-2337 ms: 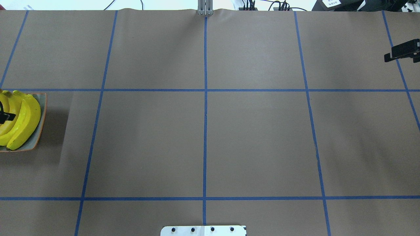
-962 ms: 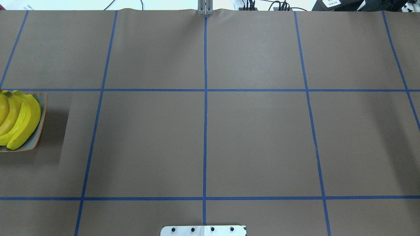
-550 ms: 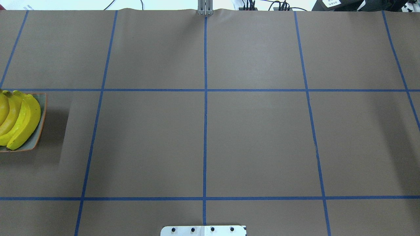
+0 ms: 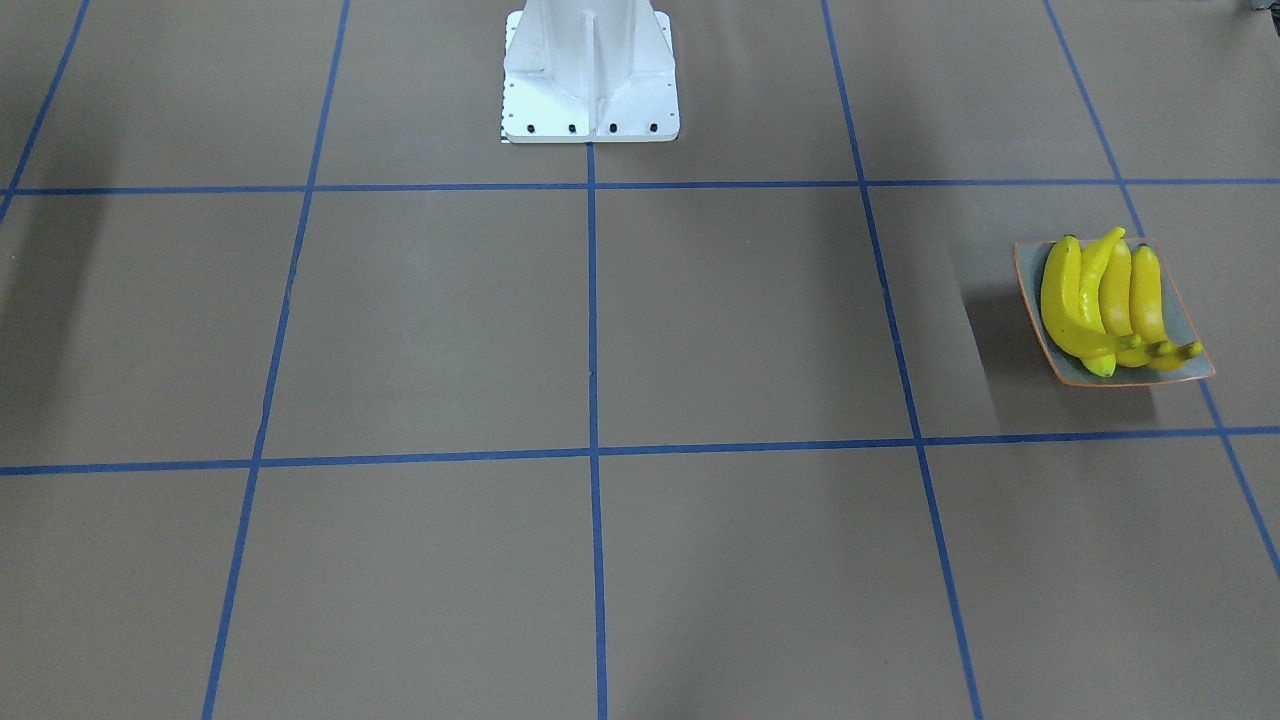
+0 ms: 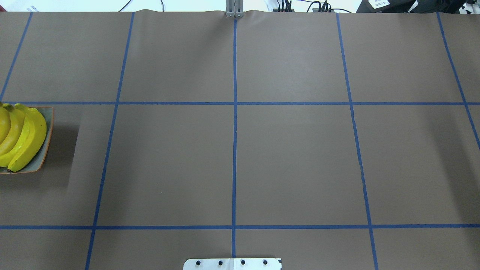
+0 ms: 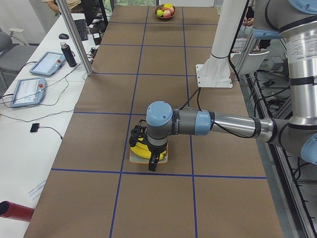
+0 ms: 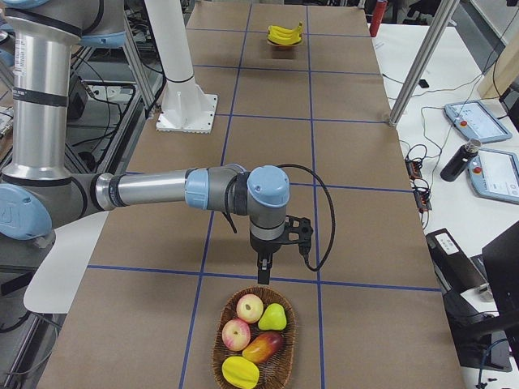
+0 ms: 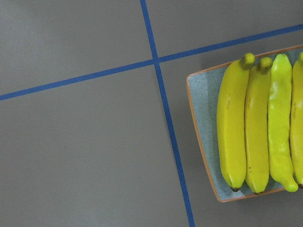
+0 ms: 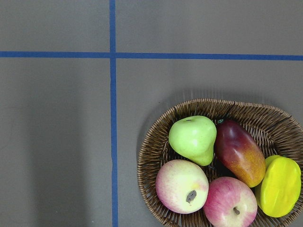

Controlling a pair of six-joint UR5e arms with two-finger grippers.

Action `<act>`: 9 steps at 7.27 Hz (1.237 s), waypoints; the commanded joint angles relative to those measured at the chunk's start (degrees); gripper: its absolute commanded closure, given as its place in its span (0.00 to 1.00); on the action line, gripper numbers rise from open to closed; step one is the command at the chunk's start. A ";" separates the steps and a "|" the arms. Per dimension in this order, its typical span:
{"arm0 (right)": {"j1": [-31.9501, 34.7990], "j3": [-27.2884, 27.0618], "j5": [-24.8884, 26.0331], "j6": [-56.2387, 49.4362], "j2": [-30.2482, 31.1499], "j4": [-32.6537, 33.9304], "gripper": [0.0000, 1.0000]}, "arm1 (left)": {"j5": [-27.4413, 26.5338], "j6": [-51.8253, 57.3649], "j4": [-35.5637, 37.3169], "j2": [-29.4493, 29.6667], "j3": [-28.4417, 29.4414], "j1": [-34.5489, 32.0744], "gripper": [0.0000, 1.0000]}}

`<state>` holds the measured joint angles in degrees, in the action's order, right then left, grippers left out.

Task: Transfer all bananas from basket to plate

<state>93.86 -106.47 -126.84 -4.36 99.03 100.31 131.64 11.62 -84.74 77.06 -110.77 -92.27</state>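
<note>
Several yellow bananas (image 4: 1105,305) lie side by side on the square grey-green plate (image 4: 1177,320). They also show in the overhead view (image 5: 22,137) and the left wrist view (image 8: 258,127). My left gripper (image 6: 154,162) hangs just above the plate's near edge; it shows only in the left side view, so I cannot tell whether it is open or shut. My right gripper (image 7: 264,275) hangs just beside the wicker basket (image 7: 223,340); I cannot tell its state either. No banana shows in the basket (image 9: 151,156).
The basket holds two apples (image 9: 182,185), a green pear (image 9: 193,138), a mango (image 9: 239,152) and a yellow starfruit (image 9: 280,187). The robot's white base (image 4: 588,70) stands at the table's middle edge. Blue tape lines grid the brown paper.
2.3 s ago the left gripper's tip was over the bananas and the right gripper showed at the overhead view's right edge. Both have left that view. The bananas have not moved.
</note>
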 commanded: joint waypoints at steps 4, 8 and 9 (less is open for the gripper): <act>-2.72 2.76 -0.25 6.21 0.12 -6.27 0.00 | -0.07 -0.02 0.01 -3.05 -0.32 -0.10 0.00; -2.72 2.58 -0.08 6.12 -0.32 -6.27 0.00 | -0.07 -0.19 0.01 -4.02 -0.41 -0.02 0.00; -2.72 2.50 -0.16 6.12 -0.50 -6.27 0.00 | 0.02 -0.19 -0.07 -4.02 -0.41 -0.02 0.00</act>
<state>91.14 -103.87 -126.94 1.70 98.73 94.02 131.59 11.43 -84.75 73.07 -111.18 -92.29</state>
